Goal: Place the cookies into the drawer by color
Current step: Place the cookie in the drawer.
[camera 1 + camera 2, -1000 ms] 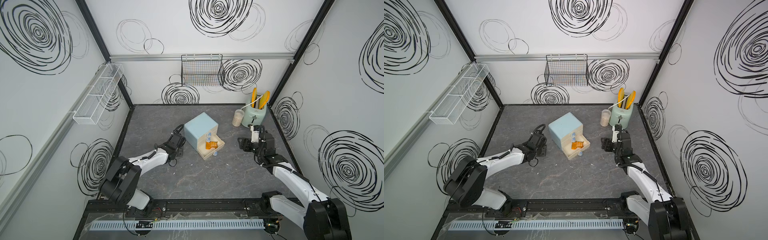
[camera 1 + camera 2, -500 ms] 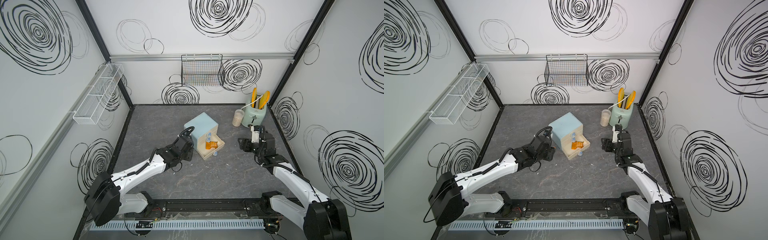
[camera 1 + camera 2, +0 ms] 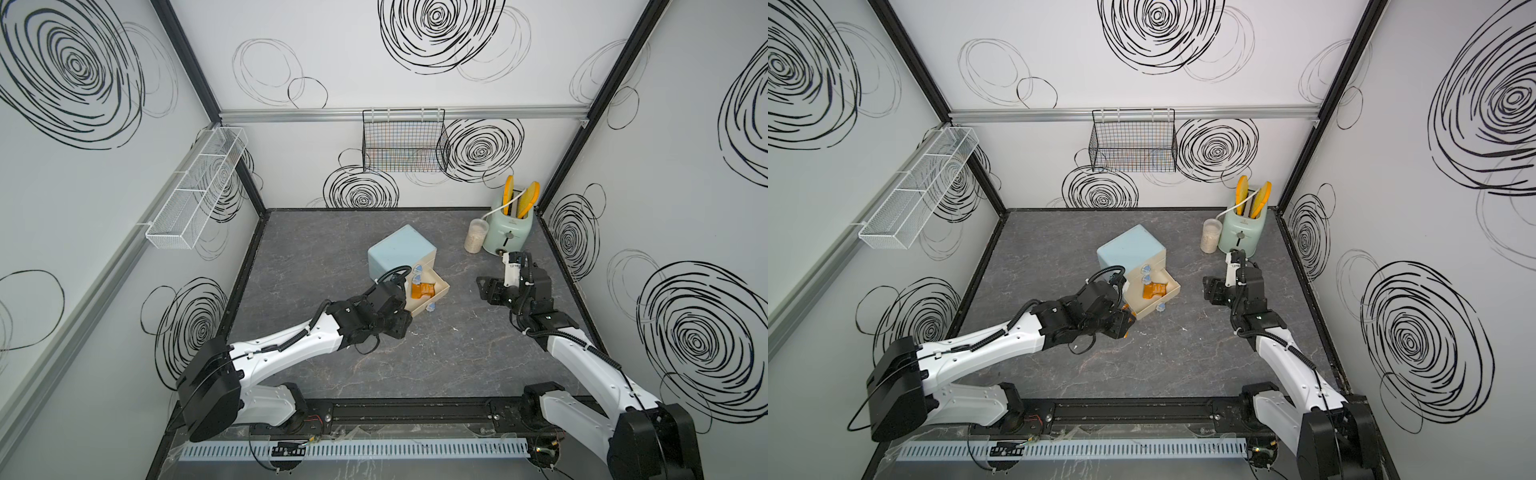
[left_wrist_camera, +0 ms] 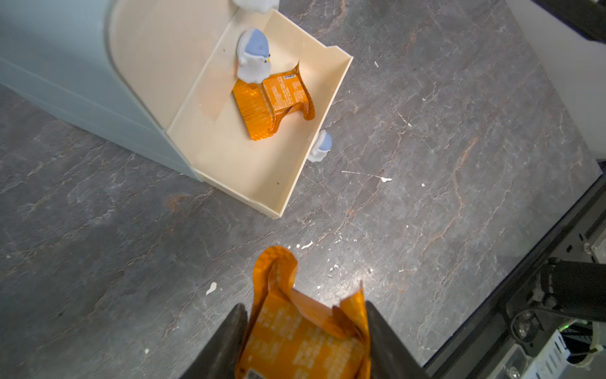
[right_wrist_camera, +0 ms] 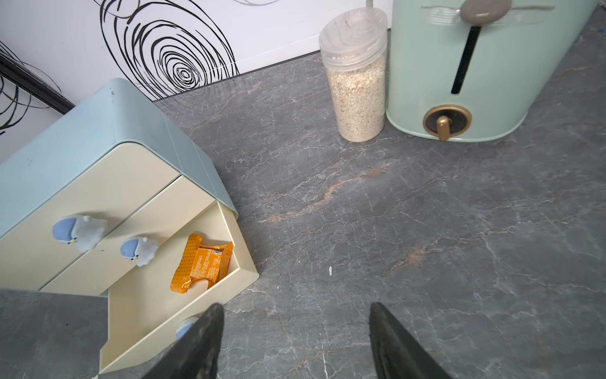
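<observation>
The drawer chest [image 3: 401, 251] is pale blue and stands mid-table in both top views. Its lowest cream drawer [image 4: 236, 164] is pulled out, with one orange cookie [image 4: 273, 101] lying inside near the knob. My left gripper [image 4: 305, 306] is shut on a second orange cookie [image 4: 305, 338] and hovers over the table just before the open drawer's front corner. In a top view the left gripper [image 3: 1124, 324] sits beside that corner. My right gripper [image 5: 296, 315] stands open and empty to the right of the drawer, above bare table.
A mint-green toaster [image 3: 510, 230] and a jar of oats [image 3: 475, 235] stand at the back right. A black wire basket [image 3: 405, 141] hangs on the back wall, a white mesh rack [image 3: 195, 191] on the left wall. A black rail [image 3: 395, 411] runs along the front.
My left arm has swung from the chest's left side round to the front of the open drawer, carrying the orange cookie. The right arm has not moved.
</observation>
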Motion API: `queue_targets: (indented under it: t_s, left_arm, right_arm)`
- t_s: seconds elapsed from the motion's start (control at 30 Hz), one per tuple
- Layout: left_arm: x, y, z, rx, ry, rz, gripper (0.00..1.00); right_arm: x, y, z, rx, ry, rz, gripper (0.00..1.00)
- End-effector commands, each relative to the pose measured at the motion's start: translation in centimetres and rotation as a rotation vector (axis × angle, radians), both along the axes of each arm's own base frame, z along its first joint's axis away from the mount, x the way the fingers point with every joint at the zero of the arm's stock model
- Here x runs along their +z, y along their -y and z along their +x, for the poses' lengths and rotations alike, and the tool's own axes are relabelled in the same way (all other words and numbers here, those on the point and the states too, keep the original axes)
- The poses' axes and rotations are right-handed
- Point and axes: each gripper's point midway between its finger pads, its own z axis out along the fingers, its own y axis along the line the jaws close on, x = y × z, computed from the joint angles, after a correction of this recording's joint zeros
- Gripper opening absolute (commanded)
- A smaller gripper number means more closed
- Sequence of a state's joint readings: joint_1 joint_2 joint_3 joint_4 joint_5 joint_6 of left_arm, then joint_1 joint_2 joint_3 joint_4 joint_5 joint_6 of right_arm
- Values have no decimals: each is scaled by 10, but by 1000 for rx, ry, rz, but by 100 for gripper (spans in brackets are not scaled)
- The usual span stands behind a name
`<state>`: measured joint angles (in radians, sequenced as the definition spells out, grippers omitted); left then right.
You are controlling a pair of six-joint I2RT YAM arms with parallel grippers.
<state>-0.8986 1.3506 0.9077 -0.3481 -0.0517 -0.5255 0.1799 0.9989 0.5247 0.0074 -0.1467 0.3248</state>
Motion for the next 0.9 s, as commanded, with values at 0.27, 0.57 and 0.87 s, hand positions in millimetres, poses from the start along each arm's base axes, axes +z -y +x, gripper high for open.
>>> queue_targets:
  t_s: [0.27, 0.57, 0.87]
  left_arm:
    - [7, 33, 45, 240, -52, -108, 43]
    - [-17, 30, 61, 464, -158, -57, 43]
    - [-28, 27, 74, 563, -184, -38, 49]
  right_arm:
    - [3, 6, -5, -20, 13, -2, 72]
    - [3, 8, -5, -22, 15, 4, 72]
    - [2, 11, -5, -31, 15, 9, 72]
